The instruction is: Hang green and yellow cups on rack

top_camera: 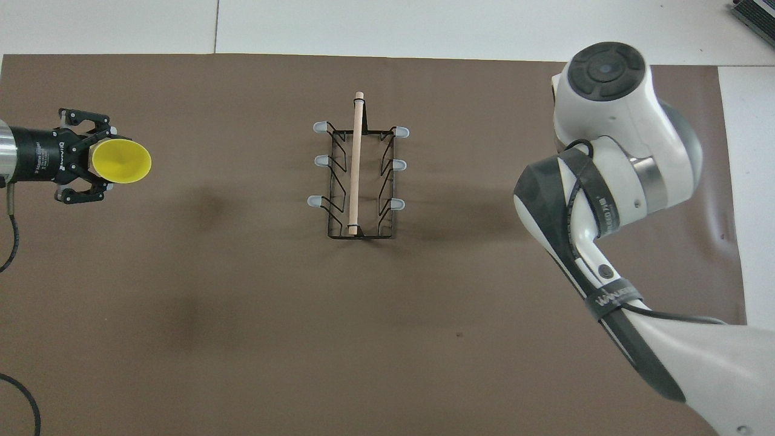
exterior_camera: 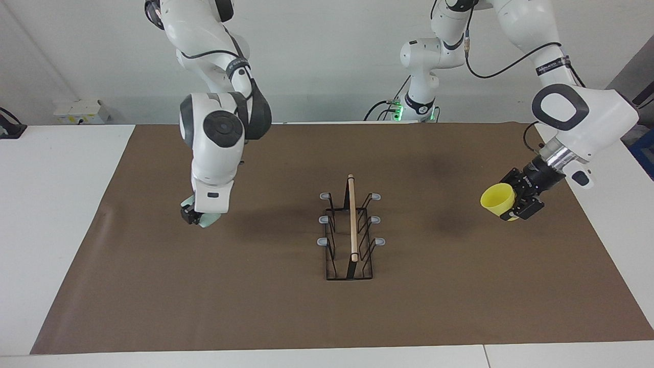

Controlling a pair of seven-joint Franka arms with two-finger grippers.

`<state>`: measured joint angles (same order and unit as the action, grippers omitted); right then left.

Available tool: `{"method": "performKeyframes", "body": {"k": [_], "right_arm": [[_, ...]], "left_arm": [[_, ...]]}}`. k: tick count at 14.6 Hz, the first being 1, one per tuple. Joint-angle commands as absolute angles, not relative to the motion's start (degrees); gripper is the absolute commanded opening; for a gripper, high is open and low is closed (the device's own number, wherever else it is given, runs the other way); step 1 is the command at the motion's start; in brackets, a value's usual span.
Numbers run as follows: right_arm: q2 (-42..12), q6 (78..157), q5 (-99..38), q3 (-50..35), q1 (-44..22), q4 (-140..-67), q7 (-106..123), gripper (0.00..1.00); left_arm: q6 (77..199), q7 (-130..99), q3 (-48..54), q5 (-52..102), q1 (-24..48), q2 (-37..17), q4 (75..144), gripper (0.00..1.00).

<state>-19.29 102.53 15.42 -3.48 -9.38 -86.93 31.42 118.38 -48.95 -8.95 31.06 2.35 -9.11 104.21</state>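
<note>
Yellow cup (exterior_camera: 497, 200) is clamped in the left pincer (exterior_camera: 512, 204), raised near the worktop's left-arm edge; the mint green cup (exterior_camera: 206, 219) sits gripped in the right pincer (exterior_camera: 196, 215) toward the right-arm edge. The black wire rack (exterior_camera: 349, 232) mid-worktop is bare. Carrying step, apparently; next each cup's mouth must meet a prong.

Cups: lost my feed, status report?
Left gripper holds yellow cup, airborne. Right gripper holds green cup, mostly hidden. Rack prongs all bare, nothing blocking.
</note>
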Motion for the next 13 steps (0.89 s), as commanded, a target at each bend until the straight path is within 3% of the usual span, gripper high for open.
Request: {"method": "performKeyframes", "body": {"k": [1,6,13], "right_arm": [[-14.69,107.91,3.83,-4.40,-7.12,-90.25,31.29,0.00],[-5.20,119.60,-24.10,-4.39,-3.35,-102.19,43.72,0.00],[2.19,127.43,-64.80,-4.31,-1.41,-115.64,70.54,0.00]], "left_arm": [[117.25,-51.41,-9.76,22.71,6.49,-4.84,105.47,0.00],[116.72,-51.59,-9.23,17.76,11.42,-0.36,105.82,0.00],[121.27,-53.00,-9.14,-1.38,25.38,0.18,106.78,0.00]]}}
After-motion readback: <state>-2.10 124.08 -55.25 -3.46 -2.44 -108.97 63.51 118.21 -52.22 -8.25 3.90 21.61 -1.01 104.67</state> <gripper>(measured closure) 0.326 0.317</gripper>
